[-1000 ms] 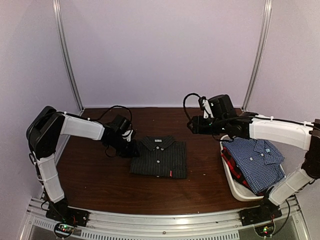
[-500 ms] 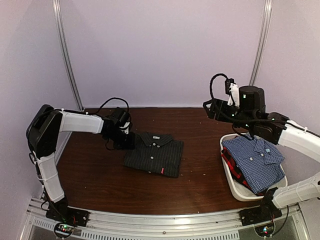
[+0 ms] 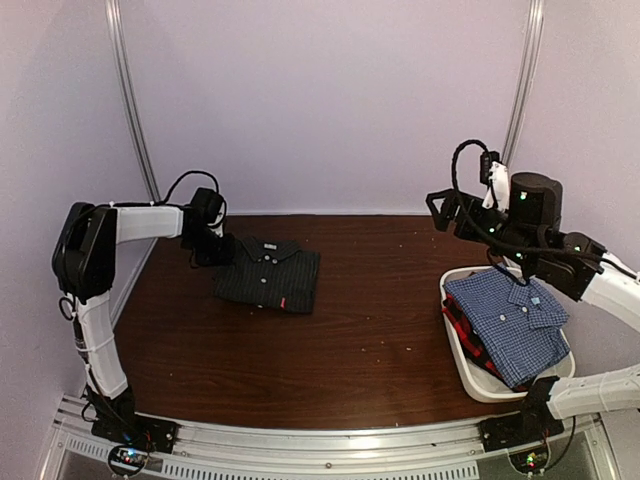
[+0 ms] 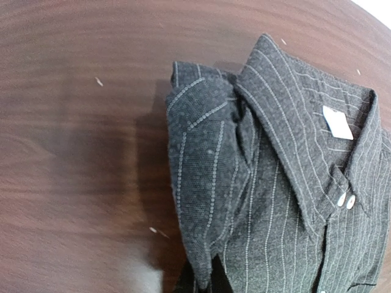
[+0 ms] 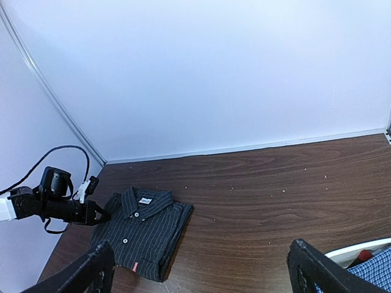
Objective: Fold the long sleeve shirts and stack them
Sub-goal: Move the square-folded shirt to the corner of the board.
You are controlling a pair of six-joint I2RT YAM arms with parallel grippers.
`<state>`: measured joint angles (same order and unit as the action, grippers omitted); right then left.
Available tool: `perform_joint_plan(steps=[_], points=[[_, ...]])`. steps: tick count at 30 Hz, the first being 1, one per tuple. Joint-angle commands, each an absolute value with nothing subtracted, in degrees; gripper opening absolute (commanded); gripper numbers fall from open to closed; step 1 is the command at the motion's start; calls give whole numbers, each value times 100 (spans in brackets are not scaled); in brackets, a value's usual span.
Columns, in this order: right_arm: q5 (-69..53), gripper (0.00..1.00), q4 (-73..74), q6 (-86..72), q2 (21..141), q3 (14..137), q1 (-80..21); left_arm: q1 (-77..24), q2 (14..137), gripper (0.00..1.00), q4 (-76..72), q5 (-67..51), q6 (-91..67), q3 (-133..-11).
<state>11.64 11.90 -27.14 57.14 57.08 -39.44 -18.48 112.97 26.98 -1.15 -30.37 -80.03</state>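
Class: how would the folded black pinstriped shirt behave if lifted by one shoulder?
Black pinstriped shirt: probably floppy, since cloth bunches where the left gripper pinches it. Lifted, its loose folds would likely sag open. Pushed, it should slide on the smooth table.

Light is soft and even, from above; my top view is slightly grainy; in my left wrist view the black shirt (image 4: 275, 183) is sharp and throws a soft shadow on the table (image 4: 73, 152); my right wrist view is bright.
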Motion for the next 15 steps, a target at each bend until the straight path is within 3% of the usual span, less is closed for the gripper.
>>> perform_joint_plan(steps=[1,15], points=[[1373,100,1417,-2681,5480,5616,-3917,-1450,11553,0,2757,119,-2599,-8526],[1308,100,1875,-2642,5418,5858,-3918,-429,12595,0,3296,726,-1451,-10316]])
